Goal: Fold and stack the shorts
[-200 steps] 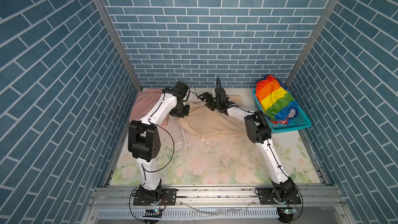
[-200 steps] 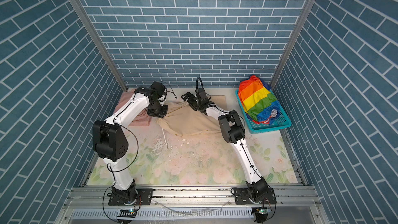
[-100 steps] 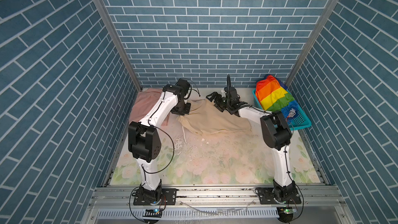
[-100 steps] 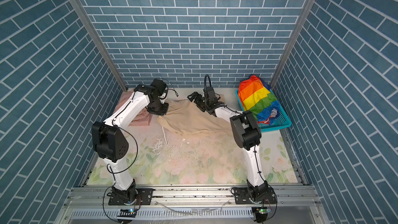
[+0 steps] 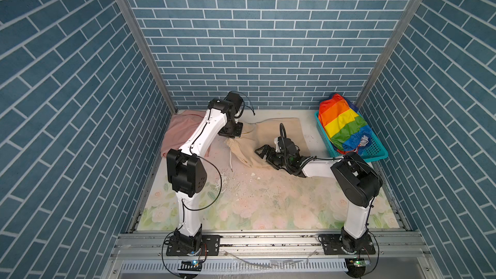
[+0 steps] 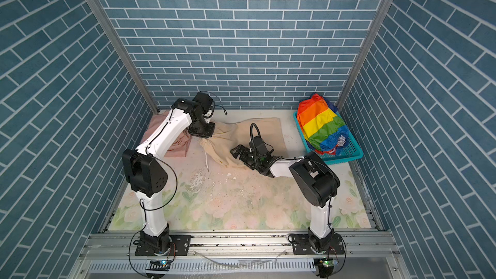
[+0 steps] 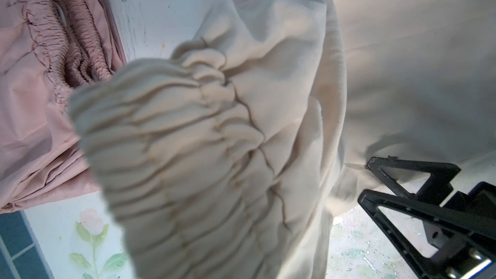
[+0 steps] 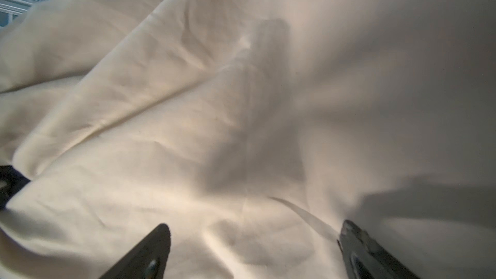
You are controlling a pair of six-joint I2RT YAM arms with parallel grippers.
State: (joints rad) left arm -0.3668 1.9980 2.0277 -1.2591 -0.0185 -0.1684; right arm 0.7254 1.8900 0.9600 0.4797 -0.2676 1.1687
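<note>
Left hand [image 5: 232, 133] is clamped on the waistband of the beige shorts [image 5: 271, 131], far centre. Right hand [image 8: 252, 237] is spread wide over them. There are three pairs: pink shorts [image 5: 179, 130] far left, rainbow-striped shorts [image 5: 341, 124] in the teal basket [image 5: 377, 154] far right.

Basket [image 5: 377, 151] (bundled shorts [image 5: 341, 124] inside) stands right of spread shorts [image 5: 268, 132].
</note>
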